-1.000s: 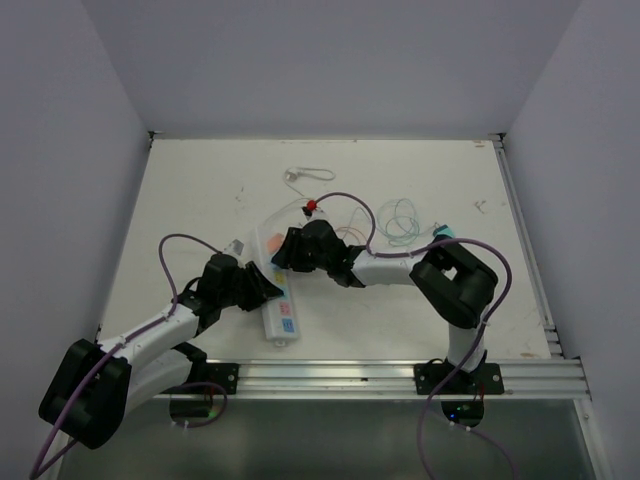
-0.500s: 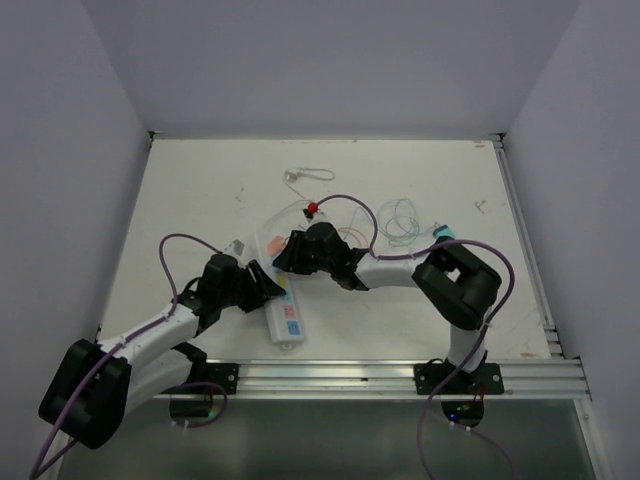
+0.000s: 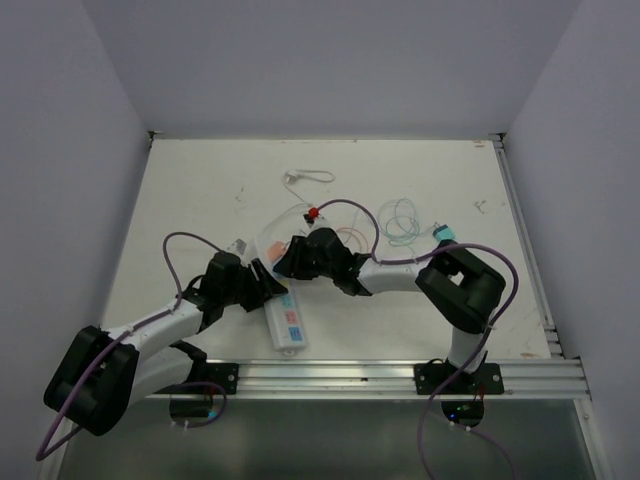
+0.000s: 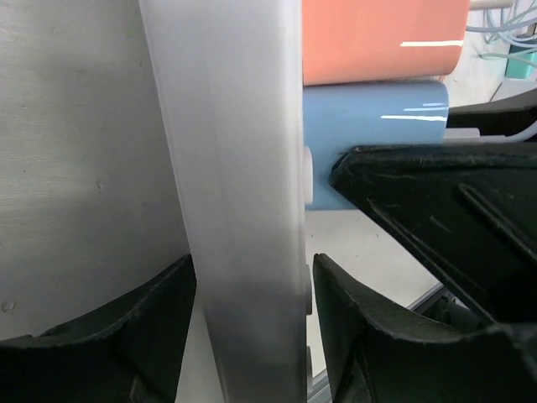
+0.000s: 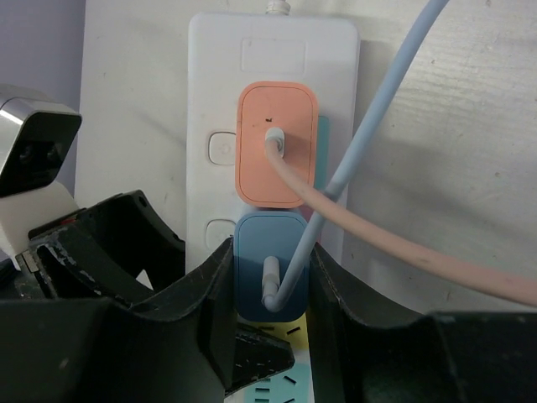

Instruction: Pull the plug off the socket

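**Item 1, the socket** [image 3: 284, 324]: we log a long white strip lying lengthwise on the table [image 3: 190, 190], near its front edge and between the two arms. Coloured outlet faces show at its near end.

**Item 2, orange plug** [image 5: 277, 155]: seated in the strip toward its cord end. A pink cord [image 5: 403, 243] leaves its middle and runs off to the right.

**Item 3, blue plug** [image 5: 270, 248]: sits in the next outlet along, just beside the orange one. A pale blue cord [image 5: 369, 143] climbs from it past the orange plug's right side.

**Item 4, right gripper** [image 5: 270, 290]: jaws narrow, with one black finger [image 5: 205, 319] pressed to each side of the blue plug, holding it.

**Item 5, left gripper** [image 4: 252, 336]: jaws drawn in across the strip's white body, close by the blue plug. One finger [image 4: 117, 336] touches the wall. The other appears to touch as well, though the view is too close for us to be sure.

**Item 6, loose wires**: a thin green-and-blue coil [image 3: 400, 218] and a white loop [image 3: 305, 175] lie farther back on the table, apart from the strip.
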Robot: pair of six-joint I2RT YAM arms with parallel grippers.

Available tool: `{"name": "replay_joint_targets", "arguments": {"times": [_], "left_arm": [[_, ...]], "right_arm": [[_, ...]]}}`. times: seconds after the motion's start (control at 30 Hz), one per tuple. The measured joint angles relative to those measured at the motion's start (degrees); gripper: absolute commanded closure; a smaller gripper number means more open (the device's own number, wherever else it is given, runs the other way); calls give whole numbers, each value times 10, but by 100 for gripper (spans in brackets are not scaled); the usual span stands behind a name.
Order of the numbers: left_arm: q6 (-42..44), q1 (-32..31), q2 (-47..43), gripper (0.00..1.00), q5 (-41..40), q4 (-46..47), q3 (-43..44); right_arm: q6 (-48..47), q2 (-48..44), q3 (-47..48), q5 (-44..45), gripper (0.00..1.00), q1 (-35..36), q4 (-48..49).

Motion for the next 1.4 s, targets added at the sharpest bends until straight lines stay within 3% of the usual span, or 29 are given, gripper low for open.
{"name": "replay_joint_targets", "arguments": {"times": [0.07, 0.33, 0.97, 1.4], "left_arm": [[-1, 0, 7, 47, 0, 5, 0], [-15, 2, 16, 100, 4, 16, 1], [-40, -7, -9, 100, 30, 71, -32], [-60, 2, -13, 100, -14, 32, -30]], "right_arm": [[1, 0, 0, 0, 100, 4, 0], [11, -3, -2, 10, 100, 12, -2], [30, -63, -53, -5, 100, -4, 2], [30, -160, -83, -1, 100, -72, 9]]}}
